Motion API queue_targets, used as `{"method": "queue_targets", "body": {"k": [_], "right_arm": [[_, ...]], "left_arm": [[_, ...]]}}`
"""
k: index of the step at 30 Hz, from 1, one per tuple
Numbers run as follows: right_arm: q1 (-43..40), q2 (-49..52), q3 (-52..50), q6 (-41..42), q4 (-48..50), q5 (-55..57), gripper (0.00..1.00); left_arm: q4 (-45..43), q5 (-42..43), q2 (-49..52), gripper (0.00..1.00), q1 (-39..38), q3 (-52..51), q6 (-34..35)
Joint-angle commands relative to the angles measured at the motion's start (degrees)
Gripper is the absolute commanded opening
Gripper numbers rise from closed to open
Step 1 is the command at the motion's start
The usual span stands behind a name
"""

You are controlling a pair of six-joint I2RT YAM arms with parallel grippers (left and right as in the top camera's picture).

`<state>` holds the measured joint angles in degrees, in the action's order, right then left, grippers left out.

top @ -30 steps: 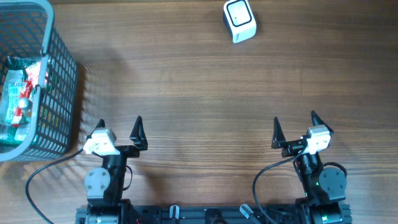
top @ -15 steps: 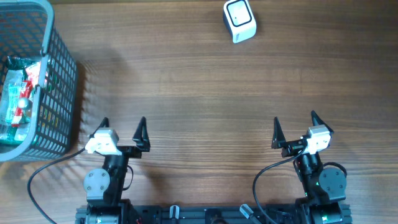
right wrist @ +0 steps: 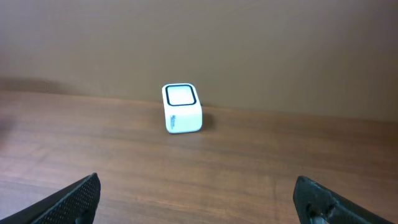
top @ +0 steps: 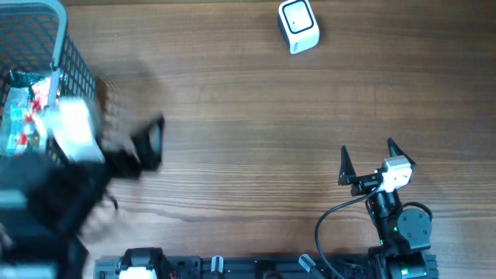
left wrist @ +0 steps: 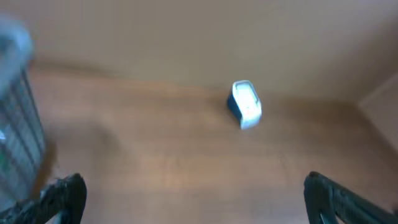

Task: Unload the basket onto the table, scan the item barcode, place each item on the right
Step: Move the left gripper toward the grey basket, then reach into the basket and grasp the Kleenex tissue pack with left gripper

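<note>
**Scan station: left arm blurred over the basket, both grippers released**

The left arm [top: 70, 186] is a smeared blur in the overhead view, its pose unreadable. It hides the near part of the basket [top: 74, 54], which stands far left of the scanner [top: 298, 25] and is cut by the frame edge. The item [top: 22, 116], a green-and-red packet, lies inside the basket, partly hidden, with no barcode legible. Bare table [top: 248, 116] runs wide from the scanner toward both arms. The left gripper [left wrist: 194, 185] has its fingers spread wide and is empty, facing the scanner. The right gripper [top: 367, 149] sits low, well short of the scanner and slightly right, fingers parted and holding nothing.
</note>
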<state>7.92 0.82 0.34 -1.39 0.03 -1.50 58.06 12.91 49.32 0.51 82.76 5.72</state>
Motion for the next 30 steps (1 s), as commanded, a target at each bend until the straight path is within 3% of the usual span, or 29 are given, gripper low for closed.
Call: {"method": "queue_targets", "body": {"k": [1, 3, 6, 8, 11, 18, 22, 30], "right_arm": [[-0.35, -0.39, -0.04, -0.09, 0.09, -0.57, 1.00], [-0.35, -0.39, -0.04, -0.09, 0.09, -0.57, 1.00], [-0.35, -0.39, -0.04, -0.09, 0.09, -0.57, 1.00], [-0.35, -0.39, -0.04, -0.09, 0.09, -0.57, 1.00], [-0.35, -0.39, -0.04, -0.09, 0.09, -0.57, 1.00], [-0.35, -0.39, -0.04, -0.09, 0.09, -0.57, 1.00], [-0.35, -0.39, -0.04, -0.09, 0.09, -0.57, 1.00], [-0.35, -0.39, -0.04, -0.11, 0.09, -0.57, 1.00]], "left_arm": [[9.68, -1.86, 18.84, 1.00, 0.13, 24.61, -4.20], [8.50, -1.81, 26.12, 1.00, 0.13, 31.98, -3.78], [0.70, -2.34, 33.05, 1.00, 0.15, 33.77, -6.01], [-2.93, -9.49, 35.47, 0.94, 0.76, 33.77, -6.23], [-4.70, -18.62, 38.32, 0.93, 5.79, 33.77, -3.98], [-4.09, -18.47, 43.67, 0.93, 23.89, 33.77, -3.91], [-1.44, -11.96, 50.84, 0.96, 32.76, 33.77, -4.02], [8.31, -3.98, 63.95, 0.95, 34.97, 33.73, -11.87]]}}
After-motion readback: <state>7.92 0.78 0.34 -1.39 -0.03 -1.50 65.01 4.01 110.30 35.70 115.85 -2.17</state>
